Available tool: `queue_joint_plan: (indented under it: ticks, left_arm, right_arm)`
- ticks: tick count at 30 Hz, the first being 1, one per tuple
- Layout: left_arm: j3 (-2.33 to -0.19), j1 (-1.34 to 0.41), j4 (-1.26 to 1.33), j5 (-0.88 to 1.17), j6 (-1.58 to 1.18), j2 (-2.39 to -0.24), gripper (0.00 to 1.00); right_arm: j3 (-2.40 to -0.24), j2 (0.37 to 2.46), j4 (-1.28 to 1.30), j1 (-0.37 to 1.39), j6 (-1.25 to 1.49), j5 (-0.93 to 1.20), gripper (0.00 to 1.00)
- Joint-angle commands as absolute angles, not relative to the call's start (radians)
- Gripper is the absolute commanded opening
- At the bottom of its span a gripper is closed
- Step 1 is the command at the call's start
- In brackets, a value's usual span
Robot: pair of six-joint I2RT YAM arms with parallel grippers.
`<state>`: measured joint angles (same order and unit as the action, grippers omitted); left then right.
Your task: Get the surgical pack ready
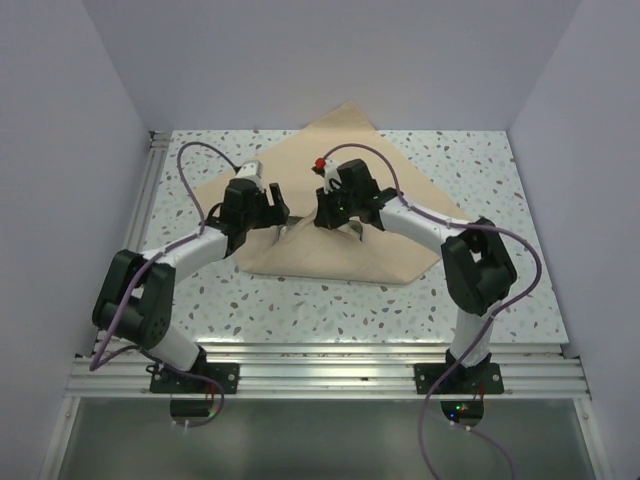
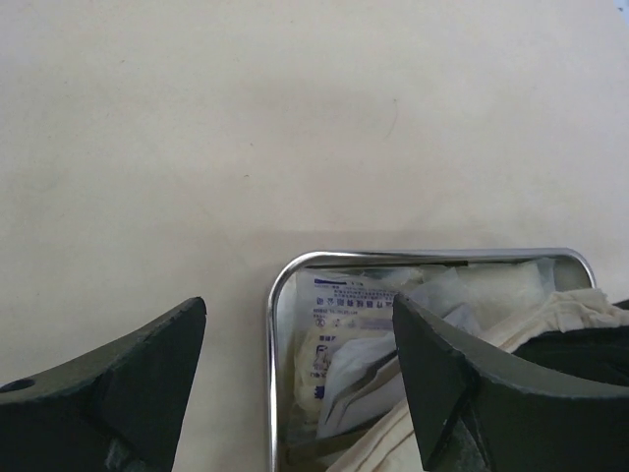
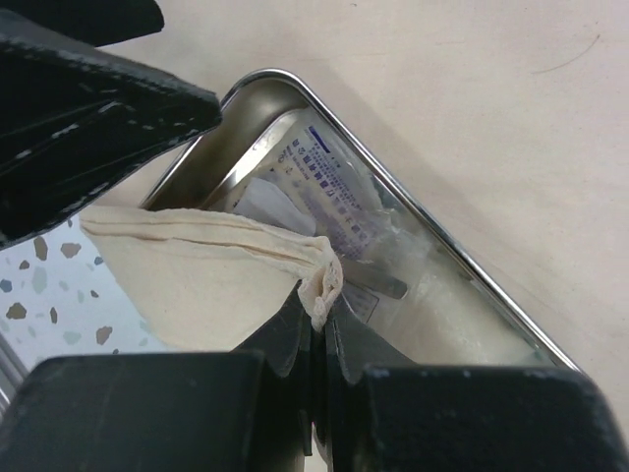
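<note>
Near the middle of the speckled surface (image 1: 450, 300), the left end effector (image 1: 268, 212) hangs with its jaws spread wide and nothing between them, above a rounded corner of the steel tray (image 2: 423, 256). At its 3 o'clock, the right end effector (image 1: 325, 212) is clamped tight on a hemmed corner of the tan cloth (image 1: 340, 150), lifted over the tray. The tray holds white printed packets (image 2: 334, 315) and sits on the cloth, which lies spread from the centre toward 12 o'clock, its far corner up against the back wall (image 1: 330, 60).
</note>
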<state>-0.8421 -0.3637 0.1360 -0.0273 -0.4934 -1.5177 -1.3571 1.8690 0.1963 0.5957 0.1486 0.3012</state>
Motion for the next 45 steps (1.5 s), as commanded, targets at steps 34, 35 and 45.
queue_joint_plan:
  ticks: [34, 35, 45]
  left_arm:
    - [-1.359, -0.302, 0.120, 0.261, -0.338, -2.045, 0.43]
    - [-1.368, -0.302, 0.120, 0.273, -0.336, -2.049, 0.43]
    - [-1.407, -0.299, 0.086, 0.258, -0.336, -2.089, 0.41]
  right_arm:
    - [-1.707, 2.140, 0.215, 0.496, 0.117, 0.267, 0.03]
    - [-1.718, 2.146, 0.215, 0.494, 0.118, 0.273, 0.05]
    - [-1.732, 2.191, 0.190, 0.469, 0.147, 0.321, 0.22]
